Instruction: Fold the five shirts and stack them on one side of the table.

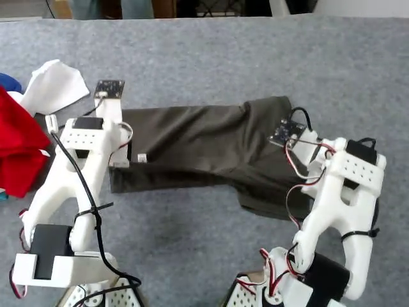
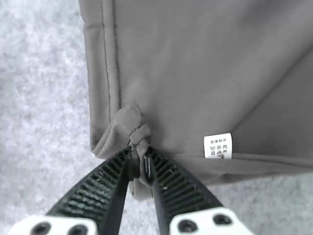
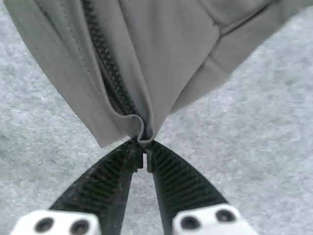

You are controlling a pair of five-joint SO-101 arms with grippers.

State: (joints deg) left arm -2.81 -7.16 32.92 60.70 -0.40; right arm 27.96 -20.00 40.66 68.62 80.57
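A dark olive shirt [image 1: 204, 150] lies partly folded across the middle of the grey table. My left gripper [image 2: 139, 154] is shut on a bunched hem corner of this shirt [image 2: 195, 73], close to a white care label [image 2: 218, 146]. In the high view the left arm [image 1: 96, 144] sits at the shirt's left end. My right gripper [image 3: 144, 149] is shut on a fold of the olive shirt [image 3: 146, 54] beside its zipper [image 3: 110, 73]. The right arm [image 1: 332, 173] stands at the shirt's right end.
A red shirt [image 1: 16, 144], a white shirt [image 1: 54, 83] and a bit of blue cloth [image 1: 7, 82] are piled at the table's left edge. The grey table [image 1: 255, 57] stretches bare beyond the olive shirt.
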